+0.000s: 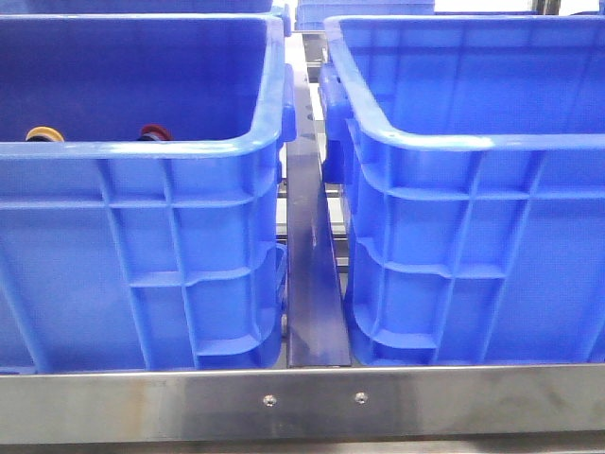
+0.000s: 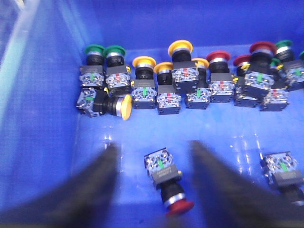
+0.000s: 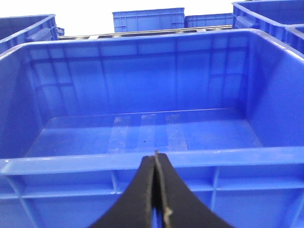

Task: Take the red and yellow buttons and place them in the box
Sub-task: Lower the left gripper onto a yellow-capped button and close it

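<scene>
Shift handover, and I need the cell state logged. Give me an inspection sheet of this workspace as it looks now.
Surface: steel frame rail under two blue crates.
Job's things: red button lying on its side on the left crate floor, between the left gripper fingers; yellow buttons in a row at the wall.
Clutter: green buttons in that row.
Grippers: left open; right gripper shut, empty, at the right crate.
Cables: nothing seen.
Surroundings: more blue crates behind.

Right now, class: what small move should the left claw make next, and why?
Probably straight down: the left claw is open, its fingers either side of the red-capped button lying on the crate floor, not yet closed on it.
</scene>
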